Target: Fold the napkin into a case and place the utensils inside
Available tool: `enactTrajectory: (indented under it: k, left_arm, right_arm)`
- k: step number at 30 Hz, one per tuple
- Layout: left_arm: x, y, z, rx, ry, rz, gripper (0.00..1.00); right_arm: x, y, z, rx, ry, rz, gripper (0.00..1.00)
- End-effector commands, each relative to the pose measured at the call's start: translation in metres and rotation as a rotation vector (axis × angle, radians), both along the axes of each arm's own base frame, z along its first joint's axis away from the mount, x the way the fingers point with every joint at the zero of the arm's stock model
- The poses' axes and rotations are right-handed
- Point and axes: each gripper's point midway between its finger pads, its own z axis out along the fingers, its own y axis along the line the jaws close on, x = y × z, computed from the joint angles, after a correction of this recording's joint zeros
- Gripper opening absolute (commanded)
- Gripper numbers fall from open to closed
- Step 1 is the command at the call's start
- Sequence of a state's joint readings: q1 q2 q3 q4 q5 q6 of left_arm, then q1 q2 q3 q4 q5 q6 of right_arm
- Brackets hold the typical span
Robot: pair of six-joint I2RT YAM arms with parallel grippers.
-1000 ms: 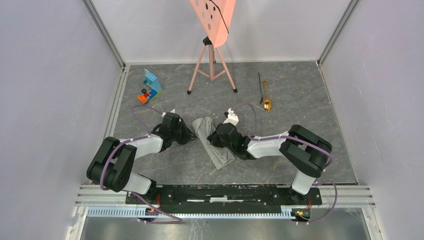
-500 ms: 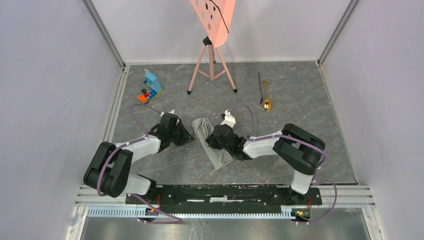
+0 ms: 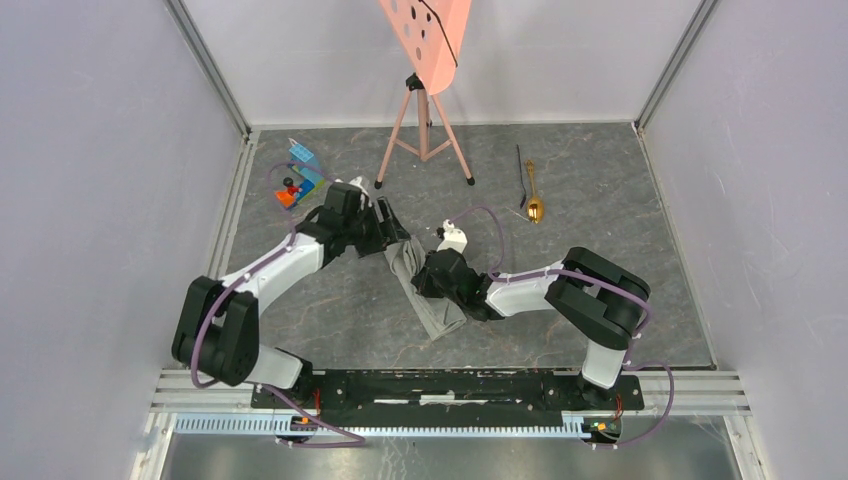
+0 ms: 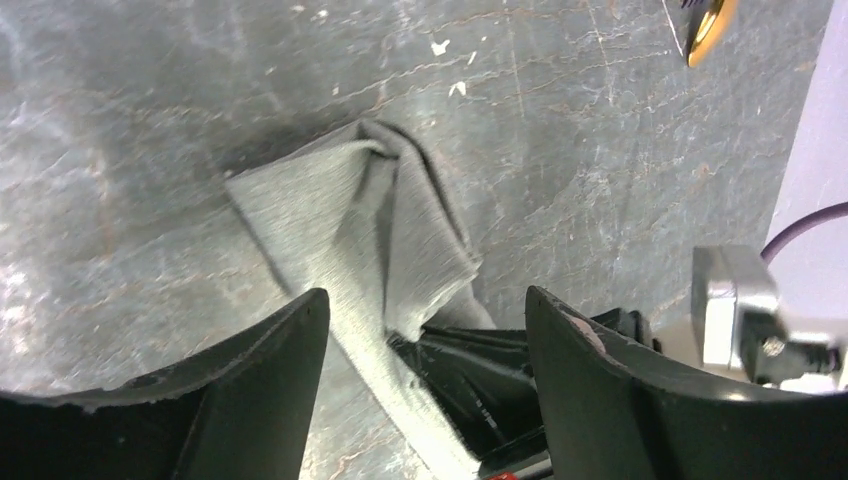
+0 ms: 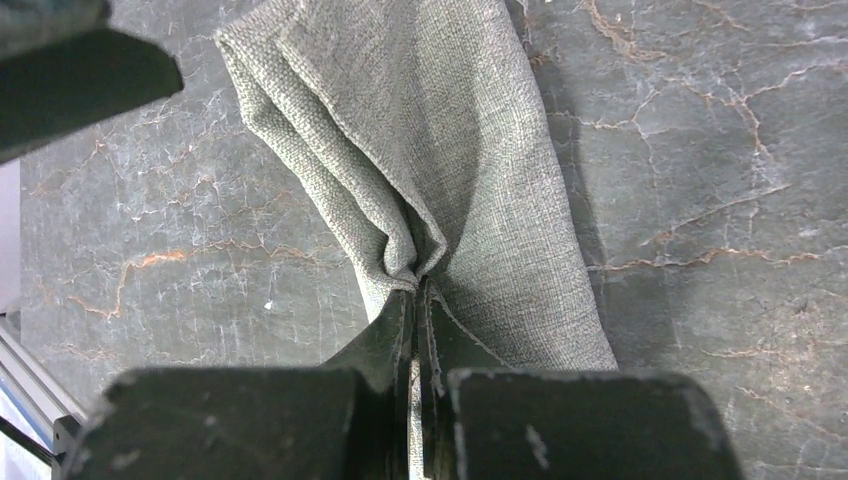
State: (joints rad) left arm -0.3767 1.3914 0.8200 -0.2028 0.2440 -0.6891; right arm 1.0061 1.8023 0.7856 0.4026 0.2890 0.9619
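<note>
Bare tabletop (image 3: pixel 600 200) between napkin (image 3: pixel 437 318) and spoon (image 3: pixel 534 205); tripod legs (image 3: pixel 423 130) far centre, toy blocks (image 3: pixel 300 170) near the left claw (image 3: pixel 395 228).

We look down on a dark grey, marble-veined bench (image 4: pixel 150 100). At the bottom edge, the two black fingers (image 4: pixel 250 390) of the left end effector (image 4: pixel 425 300) are spread wide apart. Between them lies a light-grey woven napkin (image 4: pixel 340 220), folded into a rumpled, layered strip that runs diagonally toward the lower right. The black right end effector (image 4: pixel 420 350) meets the cloth's lower stretch. We see a pale camera block (image 4: pixel 735 320) and a purple cable (image 4: pixel 800 225) at the right. In the top right corner a gold spoon (image 4: pixel 712 25) peeks in, with a thin dark utensil (image 4: pixel 676 20) just beside it.
</note>
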Motion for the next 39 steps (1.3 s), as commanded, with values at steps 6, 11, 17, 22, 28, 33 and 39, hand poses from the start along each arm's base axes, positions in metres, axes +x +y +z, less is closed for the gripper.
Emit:
enactTrajectory:
  k: [6,11,17,22,28,33,39]
  left_arm:
    - [0.006,-0.019,-0.018,0.208,0.060,-0.077,0.79]
    - [0.012,-0.017,-0.024,0.245,0.068,-0.070,0.68]
    - [0.020,-0.017,-0.024,0.265,0.064,-0.071,0.45]
    - [0.019,-0.009,-0.027,0.302,0.065,-0.056,0.30]
    - [0.018,-0.006,-0.025,0.299,0.065,-0.056,0.27]
    - [0.017,-0.009,-0.021,0.255,0.077,-0.067,0.25]
    - [0.017,-0.014,-0.016,0.193,0.098,-0.076,0.25]
  right_arm:
    - [0.004,0.007,0.008,-0.004,-0.054,0.034,0.00]
    - [0.005,0.011,0.012,-0.026,-0.090,0.077,0.02]
    - [0.010,0.018,0.026,-0.073,-0.160,0.152,0.11]
    - [0.005,0.019,0.045,-0.104,-0.231,0.243,0.27]
    - [0.004,0.014,0.080,-0.205,-0.415,0.400,0.53]
    - [0.020,0.011,0.094,-0.300,-0.538,0.444,0.67]
    - [0.037,0.025,0.093,-0.322,-0.619,0.467,0.61]
